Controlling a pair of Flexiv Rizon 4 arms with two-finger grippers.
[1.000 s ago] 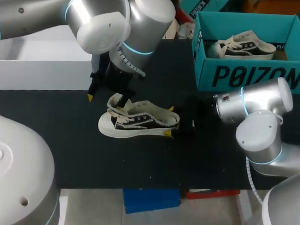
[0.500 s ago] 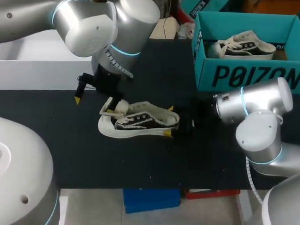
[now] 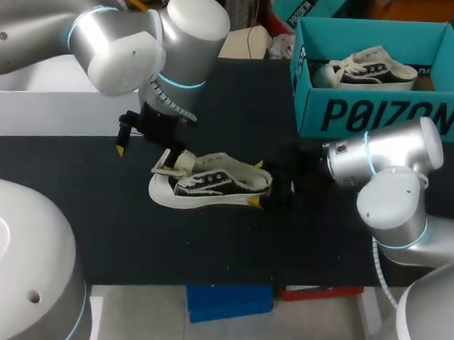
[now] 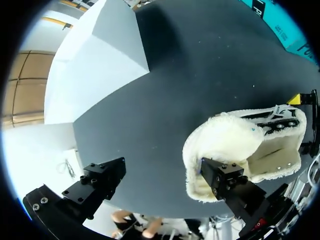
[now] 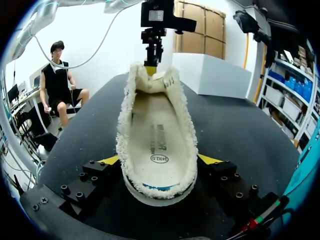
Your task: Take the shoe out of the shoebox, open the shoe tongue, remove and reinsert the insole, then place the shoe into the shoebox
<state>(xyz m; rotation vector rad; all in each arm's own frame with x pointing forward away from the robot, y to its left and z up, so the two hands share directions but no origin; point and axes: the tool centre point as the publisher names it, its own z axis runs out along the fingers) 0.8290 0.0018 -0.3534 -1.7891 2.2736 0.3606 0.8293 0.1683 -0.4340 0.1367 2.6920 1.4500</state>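
A black-and-white fleece-lined shoe (image 3: 211, 181) stands on its sole on the black table (image 3: 96, 232), toe toward my left arm. My right gripper (image 3: 254, 184) is shut on its heel, a yellow tip on each side (image 5: 111, 160). In the right wrist view the shoe (image 5: 157, 135) gapes open, with the printed insole showing inside and the tongue (image 5: 150, 80) folded forward over the toe. My left gripper (image 3: 147, 153) stands open at the toe end; one finger (image 4: 230, 182) is over the shoe (image 4: 235, 150), the other out over bare table. The teal shoebox (image 3: 380, 113) sits back right.
A second shoe (image 3: 371, 69) lies inside the shoebox. A white box (image 3: 57, 95) stands along the back left of the table, close behind my left gripper. Bare black table stretches in front of the shoe to the near edge.
My left gripper has shifted left and a little lower beside the toe, opening wider; the tongue flap that stood up now lies lower. The right arm and the shoe have stayed put.
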